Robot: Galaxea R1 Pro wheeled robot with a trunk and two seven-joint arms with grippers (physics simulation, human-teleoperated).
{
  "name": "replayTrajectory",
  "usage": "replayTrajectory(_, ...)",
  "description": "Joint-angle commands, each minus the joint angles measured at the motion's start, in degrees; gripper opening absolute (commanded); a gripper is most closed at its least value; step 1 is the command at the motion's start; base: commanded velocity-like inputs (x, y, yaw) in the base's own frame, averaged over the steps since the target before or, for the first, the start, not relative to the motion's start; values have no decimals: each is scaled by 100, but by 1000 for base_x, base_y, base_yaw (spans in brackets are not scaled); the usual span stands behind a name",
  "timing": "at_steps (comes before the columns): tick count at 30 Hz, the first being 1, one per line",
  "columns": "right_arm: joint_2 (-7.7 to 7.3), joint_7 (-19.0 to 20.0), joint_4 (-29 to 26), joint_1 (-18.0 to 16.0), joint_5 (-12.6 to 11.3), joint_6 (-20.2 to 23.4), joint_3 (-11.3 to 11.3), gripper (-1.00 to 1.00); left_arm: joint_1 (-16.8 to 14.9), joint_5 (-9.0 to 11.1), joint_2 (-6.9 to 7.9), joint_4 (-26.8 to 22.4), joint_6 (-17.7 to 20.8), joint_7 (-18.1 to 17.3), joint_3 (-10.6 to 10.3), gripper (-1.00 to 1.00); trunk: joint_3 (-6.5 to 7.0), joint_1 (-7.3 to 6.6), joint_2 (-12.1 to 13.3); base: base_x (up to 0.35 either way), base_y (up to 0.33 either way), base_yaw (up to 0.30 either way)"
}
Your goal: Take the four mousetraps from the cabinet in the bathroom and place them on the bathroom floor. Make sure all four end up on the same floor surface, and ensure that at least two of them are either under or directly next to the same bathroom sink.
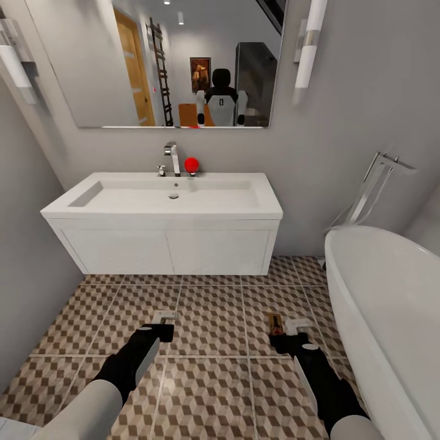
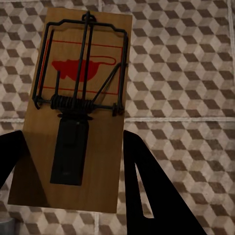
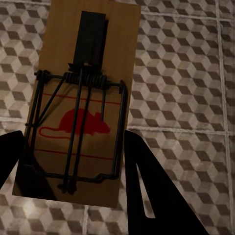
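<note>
From my head, both arms reach over the bathroom floor [image 1: 214, 318] before the sink [image 1: 165, 198]. My left pincer [image 2: 73, 161] pinches one mousetrap [image 2: 78, 107]. My right pincer [image 3: 73, 161] pinches another mousetrap [image 3: 83, 103]. These look light and stiff; I judge that holding the board edges, away from the spring wire, is safest.

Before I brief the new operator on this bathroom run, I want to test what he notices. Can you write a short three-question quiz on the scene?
1. True or false: each claw, left claw and right claw, holds a mousetrap.
2. What stands right of the sink? A) a shower cabin B) a white bathtub C) a toilet
3. Fill in: the red ball sits beside the ____.

Key:
1. True: the left mousetrap and the right mousetrap each sit between claw fingers, above the bathroom floor.
2. B
3. faucet
</note>
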Motion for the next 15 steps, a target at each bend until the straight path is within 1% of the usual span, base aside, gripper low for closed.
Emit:
replayTrajectory(1, 6, 9, -35, -4, 30, 35, -19, -100, -3, 39, 6, -20, 43, 54, -33, -100, -5, 0, -3, 0, 0, 0)
replayTrajectory(5, 10, -2, -177, -3, 30, 41, -19, -100, -3, 39, 1, -28, 62, 53, -36, -100, -5, 0, -3, 0, 0, 0)
replayTrajectory(11, 13, 4, -238, -3, 29, 35, -11, -100, 2, 39, 1, -30, 74, 53, -36, -100, -5, 0, -3, 0, 0, 0)
replayTrajectory(15, 13, 13, -244, -3, 27, 30, -6, -100, 3, 39, 0, -18, 75, 53, -36, -100, -77, 88, -163, 0, 0, 0)
